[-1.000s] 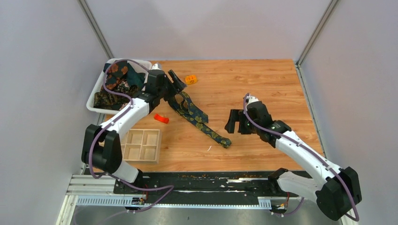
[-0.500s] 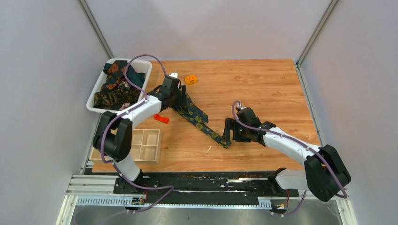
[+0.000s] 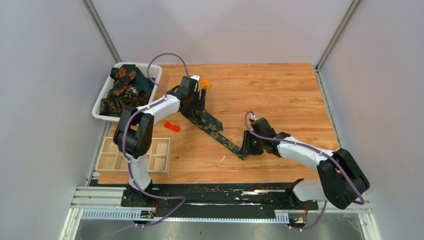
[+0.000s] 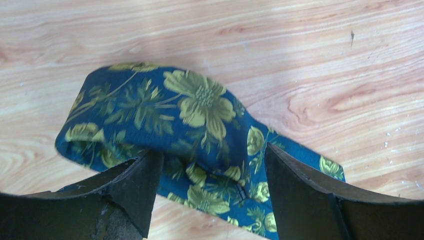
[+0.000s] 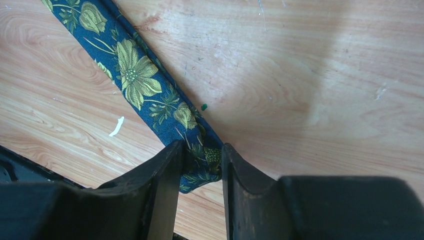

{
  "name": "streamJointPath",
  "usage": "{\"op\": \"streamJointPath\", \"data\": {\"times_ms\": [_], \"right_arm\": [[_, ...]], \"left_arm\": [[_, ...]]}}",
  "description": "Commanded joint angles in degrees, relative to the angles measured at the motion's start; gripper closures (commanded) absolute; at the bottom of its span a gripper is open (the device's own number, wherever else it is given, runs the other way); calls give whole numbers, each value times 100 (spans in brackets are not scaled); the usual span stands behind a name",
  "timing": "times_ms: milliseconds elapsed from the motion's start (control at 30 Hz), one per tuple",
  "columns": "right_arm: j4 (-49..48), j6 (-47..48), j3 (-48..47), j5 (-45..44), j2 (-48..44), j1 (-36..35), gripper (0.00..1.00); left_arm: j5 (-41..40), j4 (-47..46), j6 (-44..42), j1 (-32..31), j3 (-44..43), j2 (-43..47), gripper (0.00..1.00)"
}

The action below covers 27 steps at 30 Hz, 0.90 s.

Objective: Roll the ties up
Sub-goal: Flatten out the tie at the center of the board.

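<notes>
Taking hold of the navy tie's two ends, before rolling

The navy tie [image 3: 212,127] lies stretched diagonally across the counter [image 3: 280,95]. The right pincer [image 5: 202,165] has narrowed onto its thin tip, which fills the gap between the jaws. The left pincer [image 4: 212,170] stands wide open astride the folded broad end, gripping nothing. Rolling looks not yet begun; next, one end probably needs turning over onto itself.

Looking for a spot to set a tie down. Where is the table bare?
Bare: the far right of the table, between the navy tie and the right wall. Crowded: the left side, with the white bin, wooden divider tray, red piece and left gripper.
</notes>
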State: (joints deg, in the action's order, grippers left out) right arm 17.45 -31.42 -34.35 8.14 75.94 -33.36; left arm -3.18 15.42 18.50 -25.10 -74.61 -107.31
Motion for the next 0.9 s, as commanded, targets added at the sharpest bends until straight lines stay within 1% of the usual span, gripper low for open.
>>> {"op": "streamJointPath", "data": {"times_ms": [0,67,133,233,267,367,433,467,500,600,700,800,867], "right_arm": [[-248,73,81,60,58,-24,66],[-246,97,86,59,69,-28,66],[-243,112,86,89,83,-24,69],[-253,119,93,161,90,-21,73],[-251,124,106,192,83,-21,74],[-277,82,210,286,1,-23,82],[-304,67,319,426,-75,-21,88],[-298,58,361,497,-124,-36,91],[-277,52,393,564,-189,-38,93],[-98,48,450,621,-479,-131,98],[200,-38,488,539,-942,-256,100],[403,-232,528,510,-1401,-405,100],[466,-371,533,523,-1636,-556,100]], "left_arm": [[96,-75,-249,14,-472,-363,19],[55,-86,-235,29,-525,-489,19],[85,-56,-217,48,-630,-641,20],[89,18,-171,49,-798,-875,25],[79,1,-149,49,-827,-936,30],[88,-2,-142,58,-1040,-1104,65],[241,24,-154,58,-1236,-1191,82],[416,25,-142,50,-1308,-1189,88],[647,-4,-107,45,-1382,-1169,93],[1376,-97,77,-59,-1608,-1060,98],[2360,-215,303,-264,-1978,-1066,98],[3112,-235,545,-523,-2584,-1271,98],[3712,-521,979,-598,-2968,-1516,97]]}}
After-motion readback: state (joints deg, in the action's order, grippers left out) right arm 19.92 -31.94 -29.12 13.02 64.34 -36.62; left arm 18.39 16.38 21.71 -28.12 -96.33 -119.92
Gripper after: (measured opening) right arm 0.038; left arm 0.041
